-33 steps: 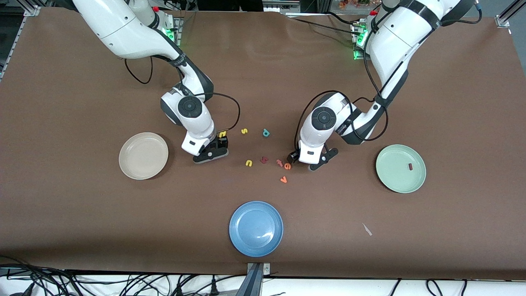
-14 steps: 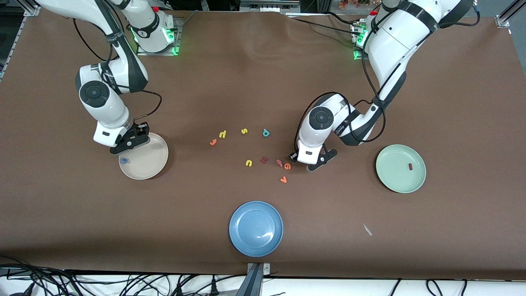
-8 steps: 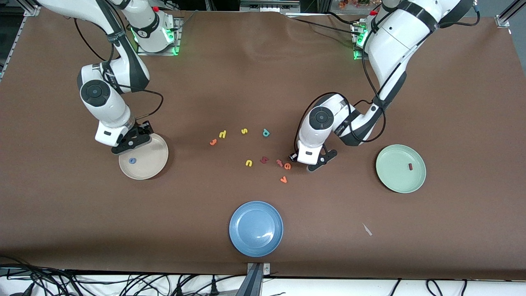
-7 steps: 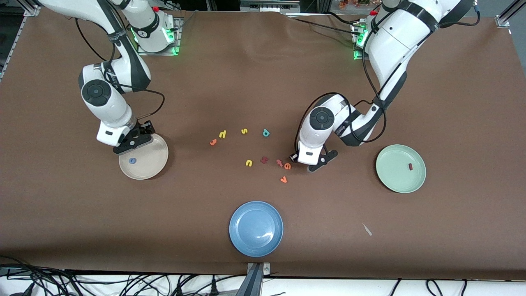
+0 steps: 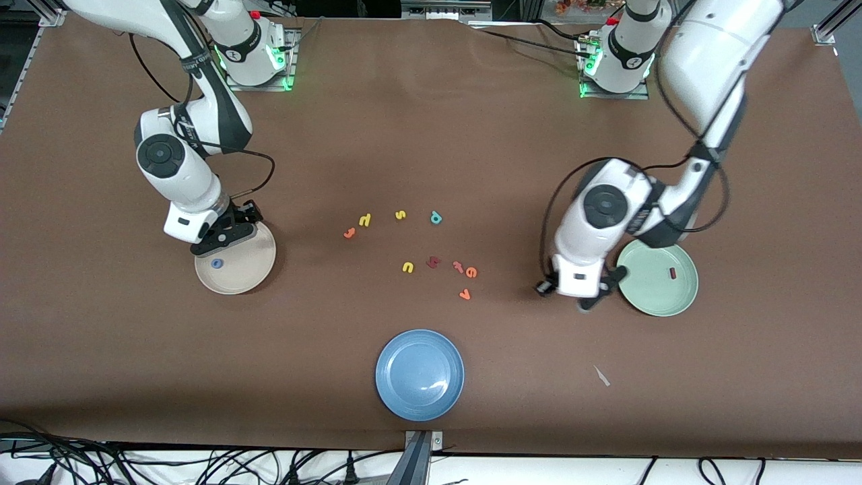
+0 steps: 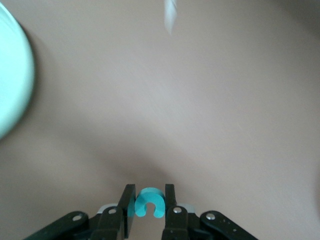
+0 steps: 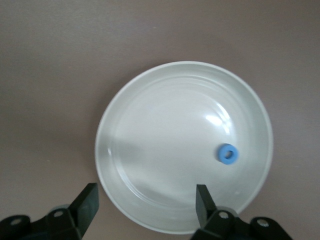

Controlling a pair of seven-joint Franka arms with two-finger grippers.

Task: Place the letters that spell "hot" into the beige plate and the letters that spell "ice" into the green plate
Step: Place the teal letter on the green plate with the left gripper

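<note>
The left gripper [image 6: 146, 220] has its jaws clamped on the teal c [image 6: 148, 202], held over bare bench [image 5: 431, 135] just beside the green plate [image 5: 667, 306], whose only content is the dark red i [image 5: 673, 273]. The right gripper [image 7: 145, 202] has its jaws wide apart over the rim of the beige plate [image 5: 252, 279], where the blue o [image 5: 217, 263] lies.

No readable writing shows anywhere.

Mid-bench lie the yellow h [image 5: 365, 219] with the orange t [image 5: 349, 233] beside it, then a yellow s [image 5: 400, 215], a teal p [image 5: 436, 217], a yellow u [image 5: 407, 267], a dark red letter [image 5: 433, 262], a pinkish-red t-like letter [image 5: 458, 267], the orange e [image 5: 471, 272] and an orange v [image 5: 464, 294]. A blue plate [image 5: 419, 404] sits nearest the front camera. The arms partly block the beige and green plates.
</note>
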